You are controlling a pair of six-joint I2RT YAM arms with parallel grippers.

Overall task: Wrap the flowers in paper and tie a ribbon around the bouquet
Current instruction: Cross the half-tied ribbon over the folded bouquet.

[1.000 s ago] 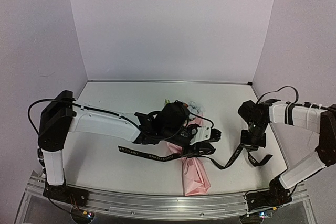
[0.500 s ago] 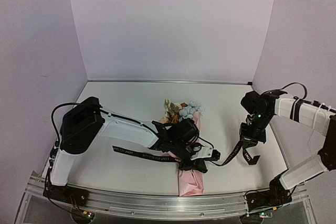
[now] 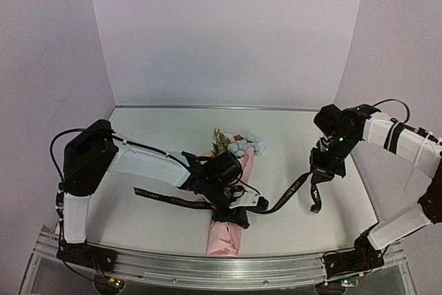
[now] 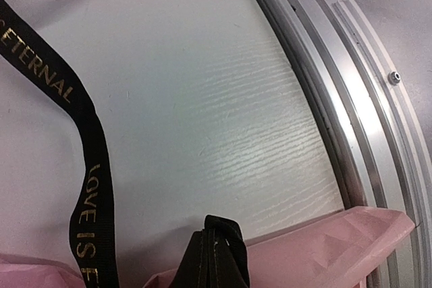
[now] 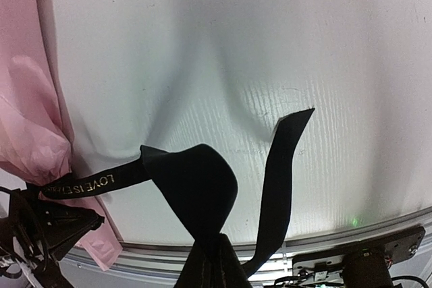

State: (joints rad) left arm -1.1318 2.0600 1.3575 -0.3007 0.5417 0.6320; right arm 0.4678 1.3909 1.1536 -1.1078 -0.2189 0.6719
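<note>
The bouquet lies on the table with the flowers (image 3: 238, 144) at its far end. Its pink paper (image 3: 226, 240) cone tapers toward the near edge. My left gripper (image 3: 262, 206) hovers low over the cone's middle. It is shut (image 4: 217, 228), with a fold of the black lettered ribbon (image 4: 88, 146) pinched at its tips. From there the ribbon (image 3: 290, 190) rises rightward to my right gripper (image 3: 319, 174). That gripper (image 5: 216, 241) is shut on the ribbon (image 5: 192, 180), and a short tail hangs free. The ribbon's other end lies flat to the bouquet's left.
A grooved aluminium rail (image 3: 207, 267) runs along the near edge, close to the cone's narrow end (image 4: 337, 247). Pale walls close in the back and both sides. The left arm's black cables loop over the bouquet.
The left gripper has drawn back leftward along the bouquet, and the bouquet has shifted left. The right gripper has moved up and away, stretching the ribbon between them.
</note>
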